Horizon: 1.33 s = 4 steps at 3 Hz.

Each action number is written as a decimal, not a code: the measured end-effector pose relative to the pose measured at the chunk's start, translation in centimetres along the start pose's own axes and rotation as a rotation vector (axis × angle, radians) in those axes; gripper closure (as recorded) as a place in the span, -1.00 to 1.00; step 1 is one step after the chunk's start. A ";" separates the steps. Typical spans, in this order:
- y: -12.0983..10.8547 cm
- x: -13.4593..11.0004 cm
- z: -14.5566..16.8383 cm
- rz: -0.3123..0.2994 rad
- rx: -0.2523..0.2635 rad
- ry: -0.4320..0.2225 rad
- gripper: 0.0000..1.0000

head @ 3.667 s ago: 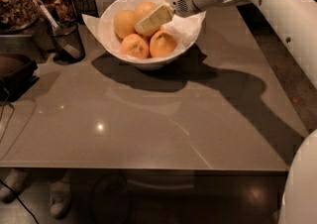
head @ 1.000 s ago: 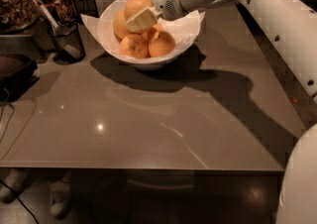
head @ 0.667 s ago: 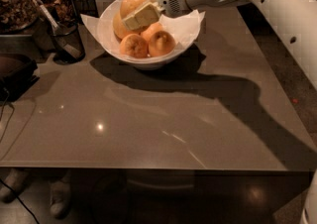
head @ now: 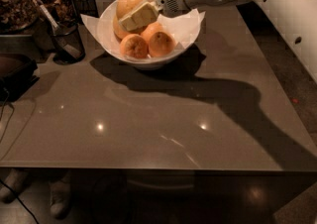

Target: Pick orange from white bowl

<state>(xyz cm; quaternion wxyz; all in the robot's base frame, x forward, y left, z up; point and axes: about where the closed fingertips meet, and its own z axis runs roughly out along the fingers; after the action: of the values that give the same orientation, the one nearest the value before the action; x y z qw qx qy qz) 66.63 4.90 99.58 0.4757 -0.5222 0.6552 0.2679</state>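
The white bowl [head: 185, 39] stands at the back middle of the table, lined with white paper whose corners poke over the rim. My gripper [head: 136, 15] reaches in from the right and is shut on the orange [head: 128, 4], a large pale yellow-orange fruit held up at rim height at the bowl's back left. Four more fruits remain in the bowl; two deeper-orange ones [head: 133, 46] [head: 161, 43] lie in front, and one is partly hidden under the fingers.
A black mesh cup [head: 67, 42] with utensils stands left of the bowl. A container of dark snacks [head: 17, 5] sits at the far left, a dark object [head: 15, 72] by the left edge. The brown tabletop [head: 148, 119] spreads in front.
The gripper has closed on the large pale orange and raised it from among the other fruits to rim height, shifting slightly left and back.
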 end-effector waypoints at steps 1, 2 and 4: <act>2.9 -2.1 -1.9 0.005 0.038 -0.021 1.00; 6.1 -2.6 -3.8 0.029 0.094 -0.041 1.00; 10.6 -2.3 -7.4 0.079 0.198 -0.081 1.00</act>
<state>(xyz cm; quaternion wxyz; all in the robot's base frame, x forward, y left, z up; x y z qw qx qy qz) 54.19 2.95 103.12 0.5402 -0.4351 0.6787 0.2414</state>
